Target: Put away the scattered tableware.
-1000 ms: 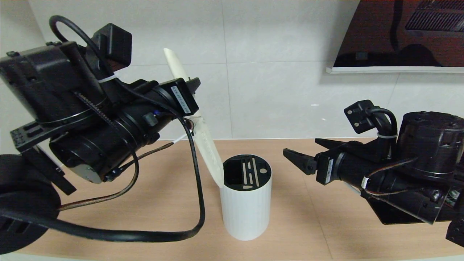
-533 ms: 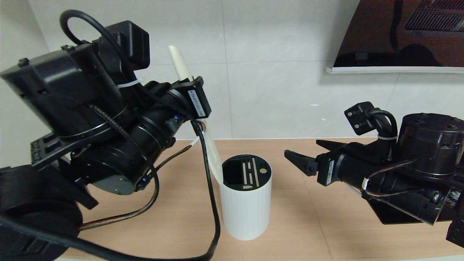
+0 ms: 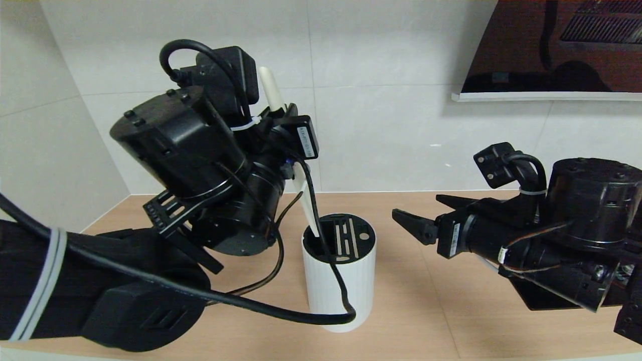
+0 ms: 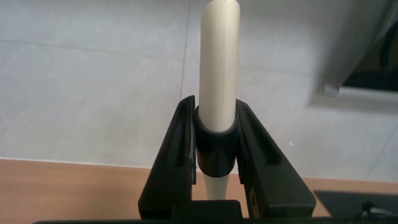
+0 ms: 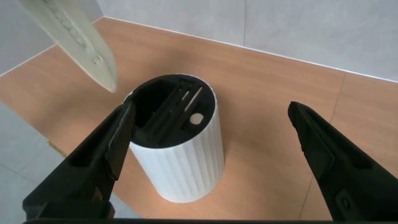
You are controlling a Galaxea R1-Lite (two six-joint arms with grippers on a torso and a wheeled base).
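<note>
Worktop: pale wood (image 3: 441, 311), backed by a white tiled wall (image 3: 381, 100); a dark range hood (image 3: 551, 45) hangs on the wall, high and well off to the holder's right.
Holder: a white ribbed cylinder (image 3: 339, 281) stands upright on the worktop; its black top insert has one large square opening, several narrow slots and a small round hole. It is seen again from the right wrist (image 5: 180, 168).
Knife: a cream knife (image 3: 271, 93) is held steeply, handle up and blade down, above the holder's left side. The blade (image 5: 78, 34) slants down towards the holder, and its tip sits just over the rim at the large opening; from the right wrist the tip looks not yet inside.
Left end effector: it is up above the holder (image 3: 286, 118), pinching the knife; the fingers press on a dark collar around the rounded handle (image 4: 219, 62), which sticks out past them (image 4: 217, 134).
Right end effector: it is level with the holder's top, near its right side and not touching it (image 3: 421, 208). The fingers are spread wide with nothing between them, and the holder shows in the gap (image 5: 210, 111).
Cable: a black cable (image 3: 281, 311) from the left arm loops across the front of the holder.
</note>
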